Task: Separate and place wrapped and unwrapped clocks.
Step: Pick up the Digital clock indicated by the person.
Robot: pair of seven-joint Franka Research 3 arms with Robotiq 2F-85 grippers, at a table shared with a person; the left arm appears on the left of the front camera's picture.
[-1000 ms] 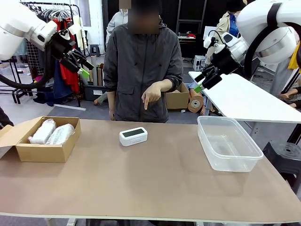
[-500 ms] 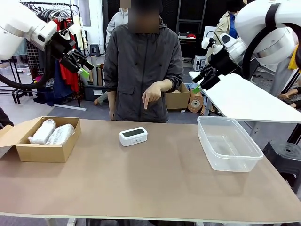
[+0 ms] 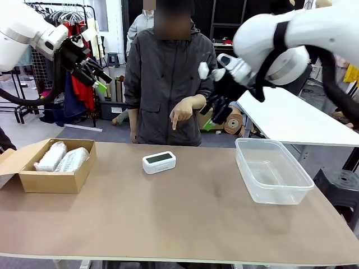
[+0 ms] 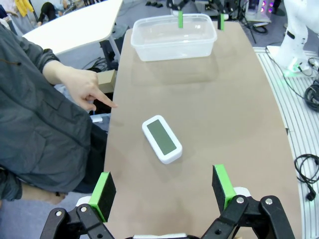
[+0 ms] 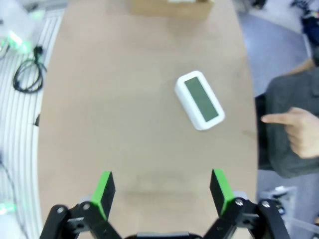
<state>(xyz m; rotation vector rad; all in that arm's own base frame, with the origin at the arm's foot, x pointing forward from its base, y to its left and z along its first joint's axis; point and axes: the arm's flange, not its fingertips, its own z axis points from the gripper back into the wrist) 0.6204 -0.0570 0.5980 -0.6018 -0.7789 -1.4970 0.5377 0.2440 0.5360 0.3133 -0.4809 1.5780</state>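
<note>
- Step, likely: approach to the bare clock (image 3: 159,162). The right gripper (image 3: 213,119) hung above the far edge, fingers spread, empty.
- Left gripper (image 3: 102,81) was raised, spread, empty.
- Next: drop, straddle the clock's narrow width, clamp.
- Bare clock was white, grey-green screen up, mid far edge of the table (image 3: 185,218).
- Two bubble-wrapped clocks (image 3: 60,157) sat in a box (image 3: 50,182) at the left edge.

smooth, matt brown worktop (image 3: 185,224). the bare clock (image 3: 159,162) is smooth white plastic, its screen dull grey-green. the wrapped clocks (image 3: 72,159) wear crinkly, shiny clear bubble plastic. their box (image 3: 50,182) is matt brown cardboard. the tub (image 3: 280,193) is glossy clear plastic.
</note>
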